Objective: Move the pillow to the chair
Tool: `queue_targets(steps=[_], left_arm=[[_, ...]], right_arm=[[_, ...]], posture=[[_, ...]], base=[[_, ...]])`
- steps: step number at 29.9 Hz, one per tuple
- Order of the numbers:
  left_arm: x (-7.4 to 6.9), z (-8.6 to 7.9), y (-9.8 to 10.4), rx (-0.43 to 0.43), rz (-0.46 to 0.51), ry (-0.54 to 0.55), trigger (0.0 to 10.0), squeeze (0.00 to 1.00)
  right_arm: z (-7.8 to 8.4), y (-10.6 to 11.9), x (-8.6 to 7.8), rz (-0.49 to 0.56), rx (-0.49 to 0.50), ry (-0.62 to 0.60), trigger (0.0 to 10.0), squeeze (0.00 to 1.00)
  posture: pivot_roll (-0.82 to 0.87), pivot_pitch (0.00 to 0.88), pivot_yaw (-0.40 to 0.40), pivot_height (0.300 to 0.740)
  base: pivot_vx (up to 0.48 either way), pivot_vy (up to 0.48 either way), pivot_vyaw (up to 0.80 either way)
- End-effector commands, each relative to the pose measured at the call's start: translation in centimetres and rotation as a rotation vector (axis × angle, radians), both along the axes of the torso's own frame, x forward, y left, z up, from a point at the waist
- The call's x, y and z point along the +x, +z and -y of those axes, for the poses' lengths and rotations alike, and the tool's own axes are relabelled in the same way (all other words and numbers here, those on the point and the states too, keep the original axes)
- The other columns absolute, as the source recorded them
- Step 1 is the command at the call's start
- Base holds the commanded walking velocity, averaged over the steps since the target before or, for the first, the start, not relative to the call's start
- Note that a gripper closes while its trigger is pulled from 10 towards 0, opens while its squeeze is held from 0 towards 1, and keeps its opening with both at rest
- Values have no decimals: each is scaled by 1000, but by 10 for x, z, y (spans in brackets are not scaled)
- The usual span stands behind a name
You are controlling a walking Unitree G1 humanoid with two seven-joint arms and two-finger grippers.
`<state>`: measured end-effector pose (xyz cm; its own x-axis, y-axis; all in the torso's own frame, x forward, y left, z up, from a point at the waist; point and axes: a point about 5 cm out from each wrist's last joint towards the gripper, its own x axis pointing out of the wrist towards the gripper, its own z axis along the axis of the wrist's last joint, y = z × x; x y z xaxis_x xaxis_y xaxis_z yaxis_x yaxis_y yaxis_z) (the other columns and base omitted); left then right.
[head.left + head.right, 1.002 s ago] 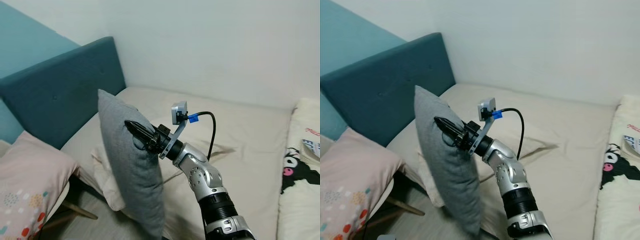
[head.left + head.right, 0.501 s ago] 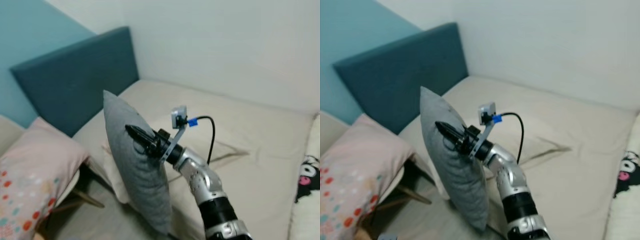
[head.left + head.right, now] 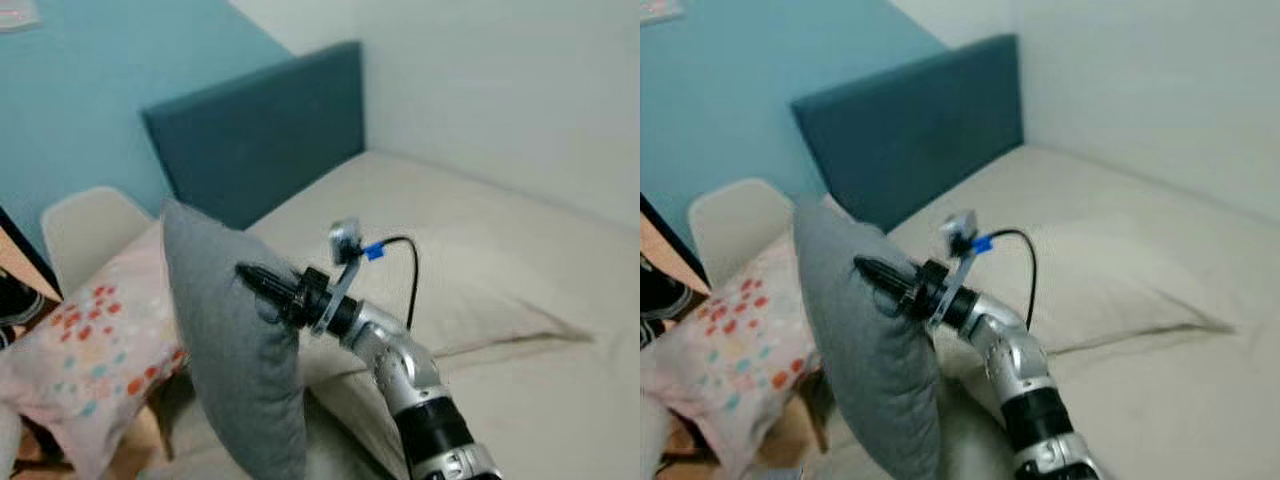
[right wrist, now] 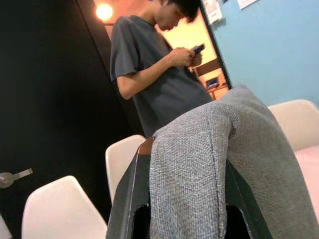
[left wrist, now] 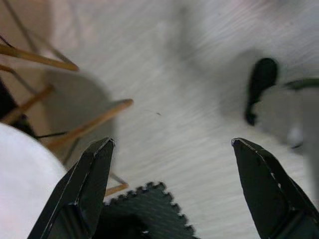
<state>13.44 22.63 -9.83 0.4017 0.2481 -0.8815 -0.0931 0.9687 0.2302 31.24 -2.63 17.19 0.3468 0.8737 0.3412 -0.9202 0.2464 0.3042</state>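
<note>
The right claw [image 3: 262,283] pinches the grey pillow [image 3: 235,340] by its edge so it hangs clear of the bed [image 3: 480,260], probably bound for the white chair [image 3: 85,225]; the left claw [image 5: 169,189] hangs open.

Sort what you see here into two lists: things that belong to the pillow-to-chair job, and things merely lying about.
Job:
grey pillow, clamped in the right pincer
white chair beside the bed

Lying about:
pink dotted pillow
bed with blue headboard
person with a phone
left pincer, open above the floor

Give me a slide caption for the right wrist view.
Right gripper pinching the grey pillow, white chairs and a person beyond.
</note>
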Motion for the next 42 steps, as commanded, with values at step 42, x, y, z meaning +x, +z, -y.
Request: queue_targets(steps=[42], left_arm=[[1,4,-1,-8,0,-50,10000,0]], right_arm=[[164,-251,-120,-803,-1210,-644,10000,0]], posture=[[-118,17,63,740]], base=[[0,0,688]])
